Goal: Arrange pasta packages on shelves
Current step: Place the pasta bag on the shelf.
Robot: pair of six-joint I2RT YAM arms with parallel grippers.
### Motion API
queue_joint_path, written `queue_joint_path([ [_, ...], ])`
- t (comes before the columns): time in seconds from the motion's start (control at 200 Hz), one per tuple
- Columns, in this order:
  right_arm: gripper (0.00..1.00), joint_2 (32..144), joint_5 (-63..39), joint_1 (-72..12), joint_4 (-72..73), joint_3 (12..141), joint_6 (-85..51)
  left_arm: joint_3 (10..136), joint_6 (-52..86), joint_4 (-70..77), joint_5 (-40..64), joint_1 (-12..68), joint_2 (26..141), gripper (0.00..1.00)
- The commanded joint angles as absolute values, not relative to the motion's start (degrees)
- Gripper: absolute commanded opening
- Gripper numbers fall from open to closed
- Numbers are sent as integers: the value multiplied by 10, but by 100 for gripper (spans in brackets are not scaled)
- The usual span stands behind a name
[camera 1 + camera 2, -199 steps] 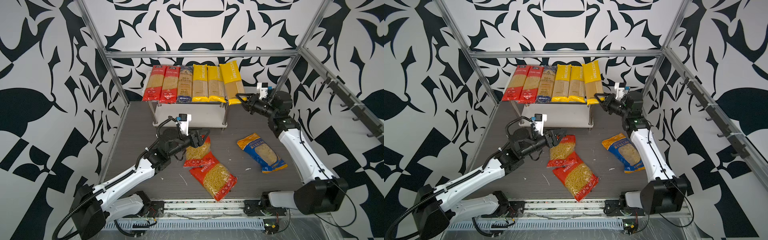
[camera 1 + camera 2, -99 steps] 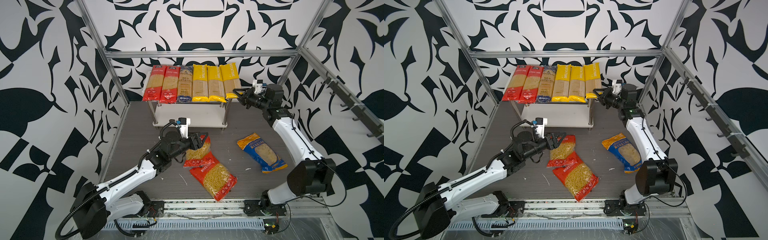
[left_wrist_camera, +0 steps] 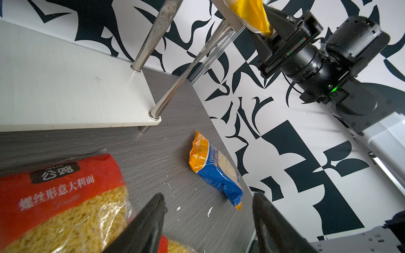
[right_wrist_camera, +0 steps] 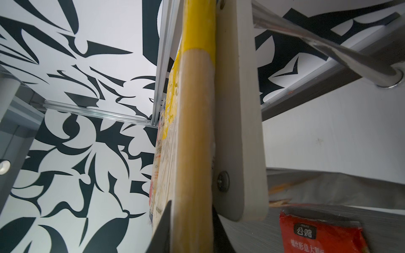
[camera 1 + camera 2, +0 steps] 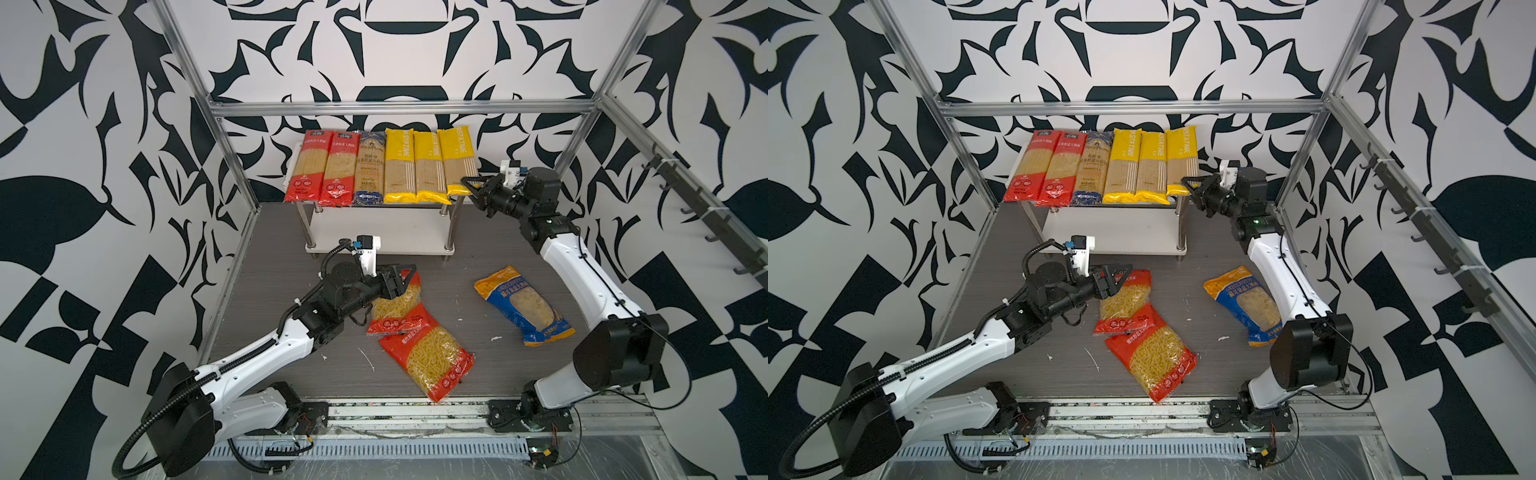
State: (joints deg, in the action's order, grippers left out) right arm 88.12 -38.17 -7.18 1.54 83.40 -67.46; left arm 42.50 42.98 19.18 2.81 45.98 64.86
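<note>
1. The small 2-tier rack of white boards on chrome tube legs (image 5: pixel 374 232) stood at the back of the grey wood-grain bench (image 5: pixel 270 266). Its top board carried 6 long spaghetti packs side by side: 2 red, 1 dark-blue, 3 yellow
2. The right claw (image 5: pixel 469 187) sat at the near end of the outermost long yellow "PASTATIME" spaghetti pack (image 5: pixel 456 162). The right wrist view showed that end between the jaws, but whether they pinched it or stood loose could not be told
3. The step in hand looked to be seating this pack, which lay on the top board just beside its yellow neighbour, close to the board's right edge
4. Doing it well would have meant freeing the pack only once its weight rested fully on the board, then drawing straight back along its length so the slick plastic neither skewed nor slid off
5. The left claw (image 5: pixel 406 280), spread wide and empty, hovered over the upper wide red fusilli bag (image 5: pixel 395 307), which touched a 2nd red fusilli bag (image 5: pixel 428 357)
6. A blue-orange plastic bag (image 5: pixel 523 307) lay apart on the bench, and the lower board was bare, so 3 bags seemed left to place
</note>
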Motion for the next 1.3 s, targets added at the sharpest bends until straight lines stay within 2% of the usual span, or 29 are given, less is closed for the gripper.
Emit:
queue_joint_path([
  [0.0, 38, 859, -432, -87, 90, 854, -658, 424, 420, 196, 16, 457, 632, 68],
  [0.125, 45, 846, -439, -84, 85, 844, -655, 422, 414, 191, 13, 457, 626, 68],
  [0.65, 53, 771, -470, -58, 62, 738, -635, 413, 413, 187, 5, 457, 623, 68],
  [0.855, 55, 767, -459, -54, 20, 749, -604, 412, 414, 188, 7, 457, 627, 68],
  [0.99, 51, 768, -432, -48, 14, 751, -598, 411, 417, 191, 6, 457, 629, 68],
  [1.22, 37, 801, -433, -49, 41, 775, -614, 410, 417, 191, 7, 457, 631, 68],
  [1.3, 29, 809, -442, -49, 41, 783, -611, 409, 417, 192, 5, 457, 631, 68],
])
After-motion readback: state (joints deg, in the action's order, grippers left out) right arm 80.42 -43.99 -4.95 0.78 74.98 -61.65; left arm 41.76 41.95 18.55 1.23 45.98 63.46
